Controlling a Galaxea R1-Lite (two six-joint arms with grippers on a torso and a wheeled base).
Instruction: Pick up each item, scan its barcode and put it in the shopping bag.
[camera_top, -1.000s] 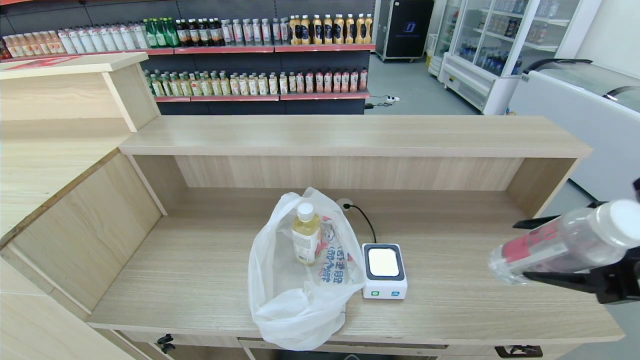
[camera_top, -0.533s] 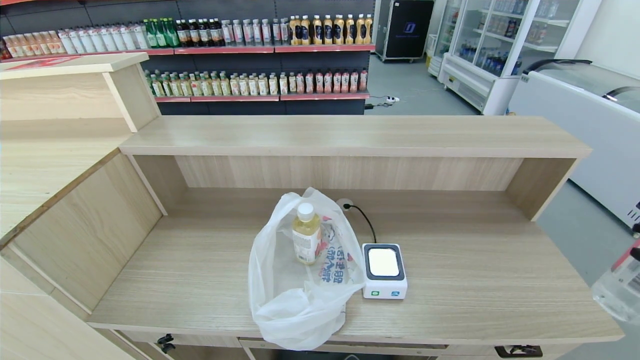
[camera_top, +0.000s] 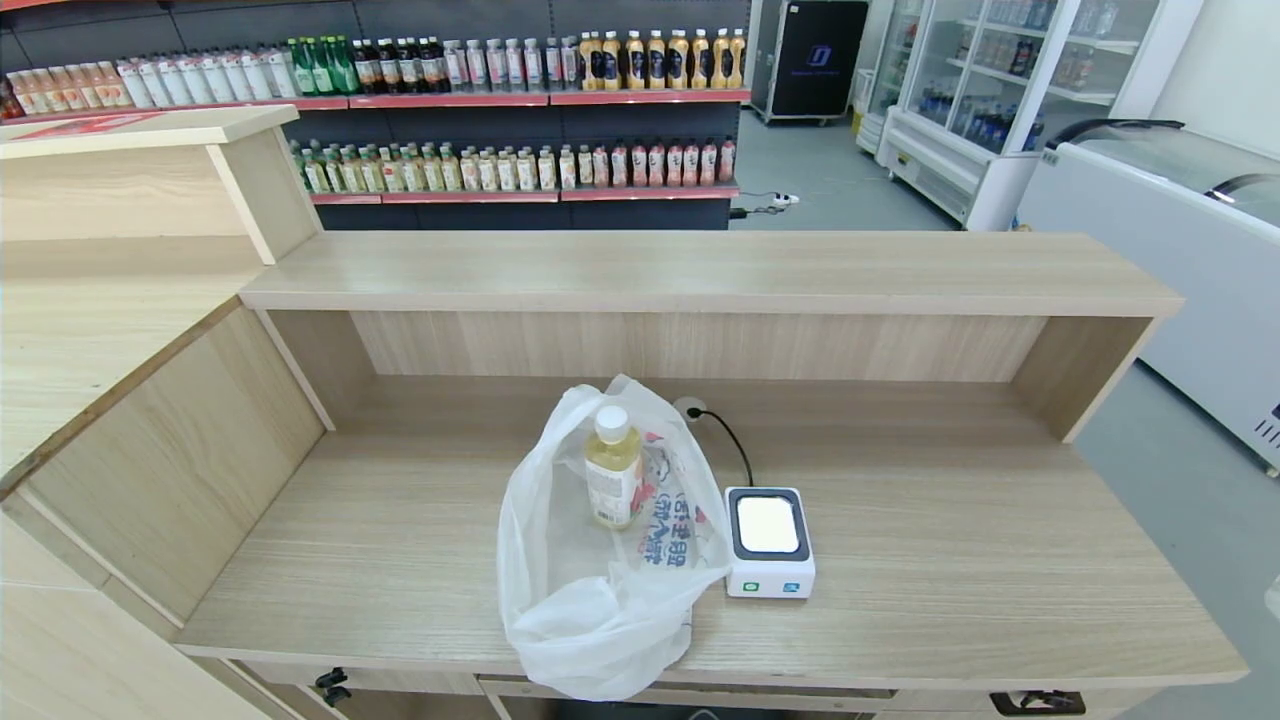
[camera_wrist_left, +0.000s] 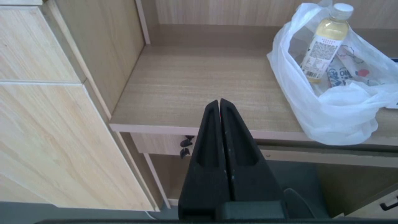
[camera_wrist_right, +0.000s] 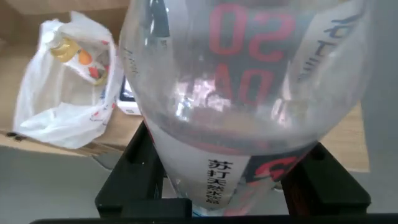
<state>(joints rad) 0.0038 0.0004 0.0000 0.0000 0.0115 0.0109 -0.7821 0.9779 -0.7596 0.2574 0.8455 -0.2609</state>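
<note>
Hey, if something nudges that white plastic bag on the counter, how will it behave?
Probably floppy: the shopping bag slumps in wrinkled folds. It likely slides or crumples easily, though the upright yellow bottle inside may anchor it, or tip.

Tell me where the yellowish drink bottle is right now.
The bottle stands upright inside the white shopping bag, centre of the head view, just left of the scanner.

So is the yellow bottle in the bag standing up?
Upright. The yellow plastic drink bottle stands in the white plastic shopping bag, white cap on top.
</note>
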